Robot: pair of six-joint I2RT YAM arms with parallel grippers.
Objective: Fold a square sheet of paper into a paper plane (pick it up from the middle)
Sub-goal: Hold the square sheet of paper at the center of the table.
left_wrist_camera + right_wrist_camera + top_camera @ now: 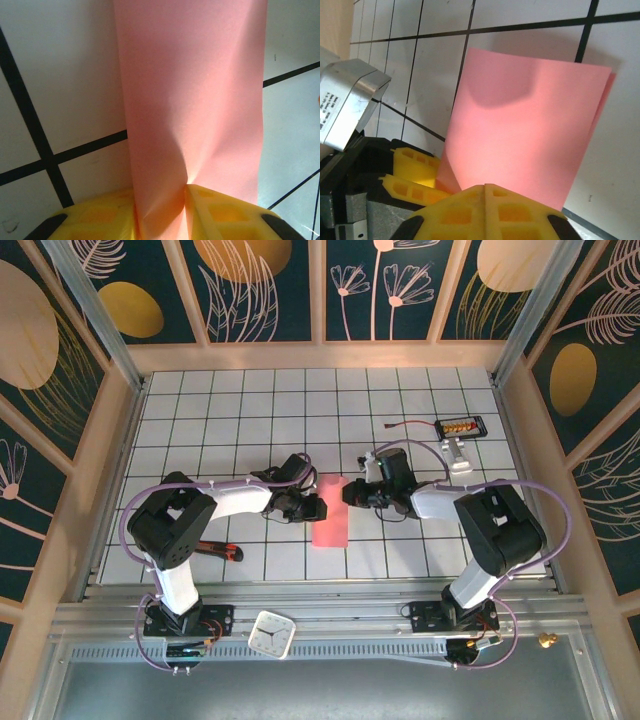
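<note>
Left end effector (160, 215) has its yellow fingers (100, 217) closed partway round a bunched fold of the square sheet of paper (190, 100), which runs out between them across the table (220, 410); I'd call that a grasp, if a loose-looking one. Right end effector (485, 200) is clenched tight, tips together at the sheet's near edge, and I can't tell whether it has nipped a layer or merely presses on it. From above, the sheet lies doubled over into a narrow salmon-pink strip on the white tiles, between the two arms. It looks feather-light and floppy, with a soft buckle where the left fingers hold it, so I'd expect it to crumple or tear under a hard tug and to slide easily on the smooth tiles. My guess is the safest hold is a gentle pinch along the folded edge, near its middle, where the doubled layer is stiffest.
</note>
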